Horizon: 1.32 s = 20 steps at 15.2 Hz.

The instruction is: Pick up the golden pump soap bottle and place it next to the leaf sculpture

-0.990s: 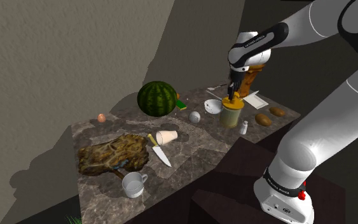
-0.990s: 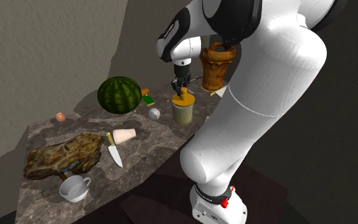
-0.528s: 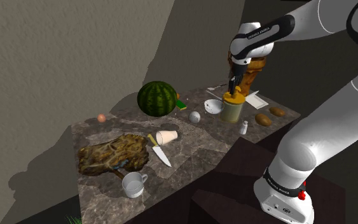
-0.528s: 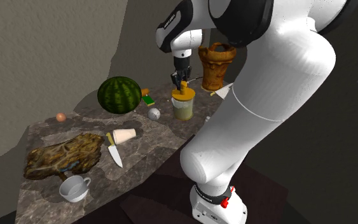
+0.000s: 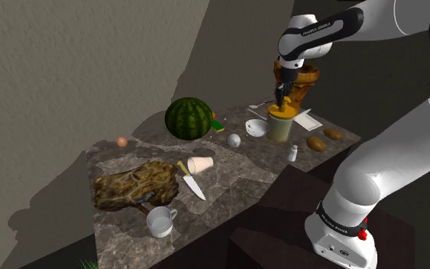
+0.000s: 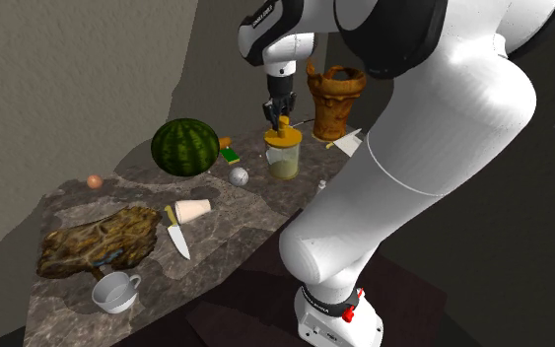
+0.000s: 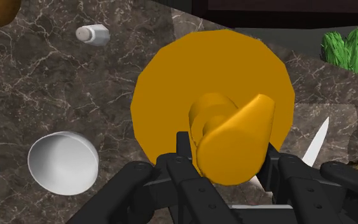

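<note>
Shoulder view, left to right along the dark marbled counter. A small egg sits near the far edge at the left end. The brown-green leaf sculpture lies flat there, with a white mug just in front of it by the near edge. A yellow-handled knife is just beside the sculpture, and a tipped pale cup lies next to the knife's handle. The watermelon stands at the back, about mid-counter. Next come a white ball and a white bowl. Then the pump soap bottle, with an olive body and a golden cap, upright under my pincer, which comes straight down onto it. The base looks just clear of the counter, though I cannot be sure. The bottle is toward the counter's right end, well apart from the leaf sculpture, with the cup, ball and bowl between them. Right of it are a small white shaker by the near edge and two potatoes. A brown vase stands behind my wrist. In the wrist view my pincer is drawn narrow, a finger pressed against each side of the golden pump head, holding the bottle by it. The round cap spreads below, with the bowl and shaker off to one side.
</note>
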Each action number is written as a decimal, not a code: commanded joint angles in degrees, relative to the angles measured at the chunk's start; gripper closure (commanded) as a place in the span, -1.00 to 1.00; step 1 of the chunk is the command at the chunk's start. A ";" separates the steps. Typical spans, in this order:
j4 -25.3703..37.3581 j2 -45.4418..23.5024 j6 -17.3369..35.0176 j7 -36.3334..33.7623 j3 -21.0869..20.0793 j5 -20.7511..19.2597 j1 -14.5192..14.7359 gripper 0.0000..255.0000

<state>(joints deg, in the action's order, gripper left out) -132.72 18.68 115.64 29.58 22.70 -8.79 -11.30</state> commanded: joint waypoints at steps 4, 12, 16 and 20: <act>-2.75 2.87 -0.57 -6.78 -4.80 0.66 2.21 1.00; -4.81 4.45 -0.83 -18.27 -13.22 3.66 6.98 1.00; -4.26 3.63 -0.81 -23.82 -17.29 5.47 9.56 1.00; -2.63 1.78 -0.74 -29.27 -21.25 7.16 12.07 1.00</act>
<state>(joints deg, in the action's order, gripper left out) -136.01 21.21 114.79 1.86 2.52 -2.10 0.09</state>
